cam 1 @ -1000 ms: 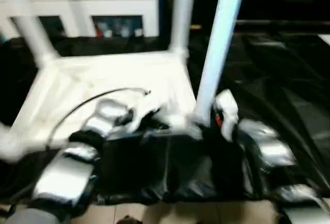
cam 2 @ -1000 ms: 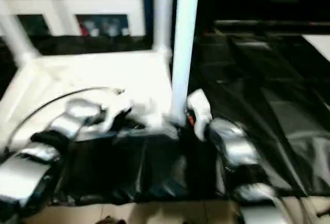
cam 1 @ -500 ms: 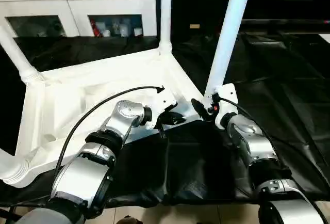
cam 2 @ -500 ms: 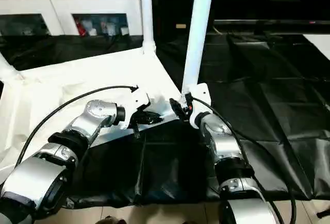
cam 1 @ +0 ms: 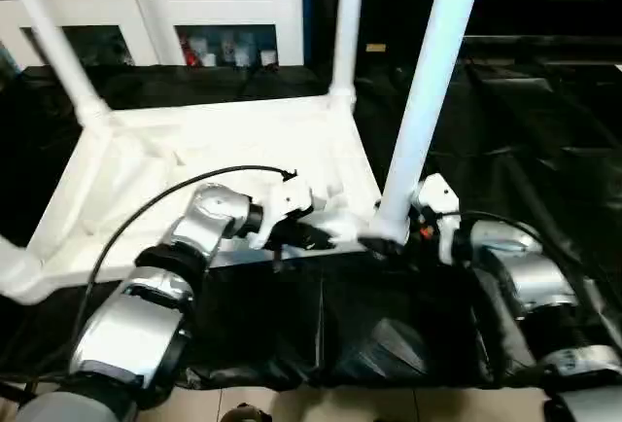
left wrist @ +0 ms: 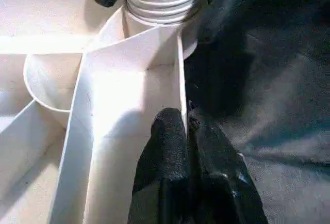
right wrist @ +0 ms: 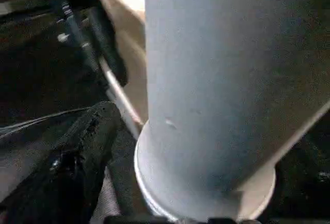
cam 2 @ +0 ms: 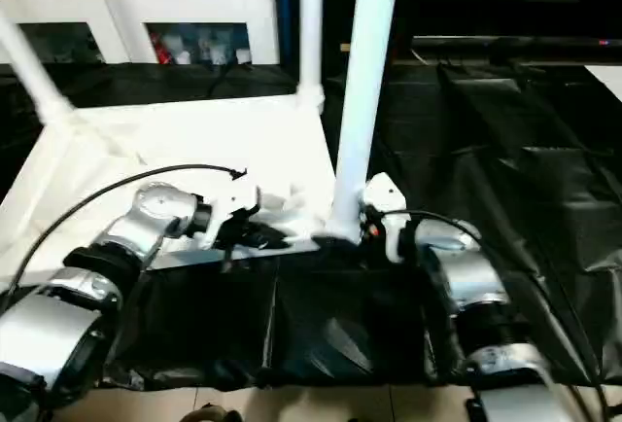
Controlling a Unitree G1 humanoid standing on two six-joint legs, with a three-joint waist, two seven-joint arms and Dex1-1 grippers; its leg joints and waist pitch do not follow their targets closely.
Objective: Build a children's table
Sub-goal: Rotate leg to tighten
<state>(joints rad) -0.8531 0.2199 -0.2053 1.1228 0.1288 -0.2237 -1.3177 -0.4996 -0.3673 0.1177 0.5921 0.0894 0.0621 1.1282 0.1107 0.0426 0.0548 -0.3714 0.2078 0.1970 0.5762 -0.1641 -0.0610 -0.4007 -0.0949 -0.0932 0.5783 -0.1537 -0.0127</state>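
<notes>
On the black sheet, tabletop upside down, legs up. Near leg in its 4 o'clock corner. Left gripper pinched on the tabletop's edge rib. Right gripper spread wide at that leg's base, holding nothing. Cabinet at 12.

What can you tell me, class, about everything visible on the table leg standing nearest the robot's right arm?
The near leg is a long, smooth white tube, plastic by its look, standing upright and leaning slightly. Its ribbed foot sits in the rounded corner socket of the upturned tabletop, which lies on black sheeting. The right tool sits at its base with one black finger beside it, not clamping it. The left tool pinches the tabletop's rim close to that socket.
</notes>
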